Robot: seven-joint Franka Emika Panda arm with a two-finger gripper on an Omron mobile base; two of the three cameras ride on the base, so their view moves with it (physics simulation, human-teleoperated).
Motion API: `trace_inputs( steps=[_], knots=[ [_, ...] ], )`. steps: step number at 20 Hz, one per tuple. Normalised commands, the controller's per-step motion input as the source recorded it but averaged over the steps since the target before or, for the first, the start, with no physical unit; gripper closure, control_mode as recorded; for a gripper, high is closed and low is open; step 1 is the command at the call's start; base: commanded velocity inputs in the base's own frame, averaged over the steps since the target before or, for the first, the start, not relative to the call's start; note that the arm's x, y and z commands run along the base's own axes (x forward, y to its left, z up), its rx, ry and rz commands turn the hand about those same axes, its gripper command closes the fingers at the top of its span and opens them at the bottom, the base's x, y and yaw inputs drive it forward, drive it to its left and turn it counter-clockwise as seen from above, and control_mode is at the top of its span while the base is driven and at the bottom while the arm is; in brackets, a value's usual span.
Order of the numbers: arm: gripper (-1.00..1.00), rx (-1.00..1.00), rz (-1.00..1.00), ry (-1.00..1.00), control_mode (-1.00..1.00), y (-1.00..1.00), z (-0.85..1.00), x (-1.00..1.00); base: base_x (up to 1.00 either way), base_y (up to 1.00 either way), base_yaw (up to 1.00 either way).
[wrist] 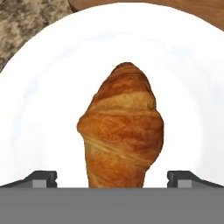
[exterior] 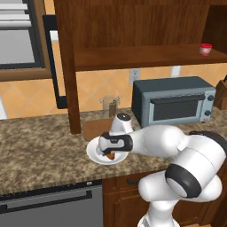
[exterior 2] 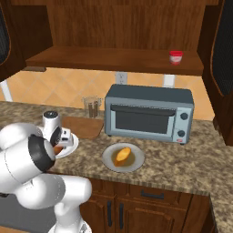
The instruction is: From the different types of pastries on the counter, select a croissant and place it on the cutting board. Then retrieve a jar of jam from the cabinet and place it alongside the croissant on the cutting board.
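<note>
The croissant [wrist: 122,131], oblong and orange-brown, lies on a round white plate [wrist: 39,109] on the granite counter [exterior: 40,146]. My gripper [wrist: 113,178] is open just above the plate, one dark fingertip [wrist: 43,177] on each side of the croissant's near end, not touching it. In the left base view the hand [exterior: 114,144] hangs over the plate [exterior: 94,153] with a bit of croissant [exterior: 109,156] showing below it. The reddish cutting board [exterior: 94,127] lies right behind the plate. The red-lidded jar of jam [exterior 2: 175,57] stands on the cabinet shelf [exterior 2: 113,59] at the right.
A grey toaster oven [exterior 2: 149,113] stands behind a second plate [exterior 2: 109,161] holding a rounder yellow-orange pastry [exterior 2: 122,155]. A clear glass container [exterior: 109,106] stands behind the cutting board. The thick cabinet post [exterior: 68,71] rises left of the board.
</note>
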Motion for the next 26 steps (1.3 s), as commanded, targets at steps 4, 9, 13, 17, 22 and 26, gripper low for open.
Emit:
trace_inputs(
  steps=[4, 9, 13, 17, 22, 26],
  knots=[
    [-1.0, 0.0, 0.0, 0.0, -1.0, 0.0, -0.21, 0.0, 0.0, 0.0, 0.0],
    [-1.0, 0.0, 0.0, -0.02, -1.0, 0.06, -0.23, 0.15, 0.0, 0.0, 0.0],
    [1.0, 0.0, 0.0, 0.0, -1.0, 0.07, -0.22, 0.05, 0.0, 0.0, 0.0],
    [1.0, 0.0, 0.0, 0.0, -1.0, 0.0, -0.04, 0.0, 0.0, 0.0, 0.0],
    [1.0, 0.01, 0.0, -0.03, -1.0, 0.03, 0.14, 0.0, 0.0, 0.0, 0.0],
    [1.0, 0.02, 0.05, -0.13, -1.0, 0.08, 0.53, -0.1, 0.0, 0.0, 0.0]
  ],
)
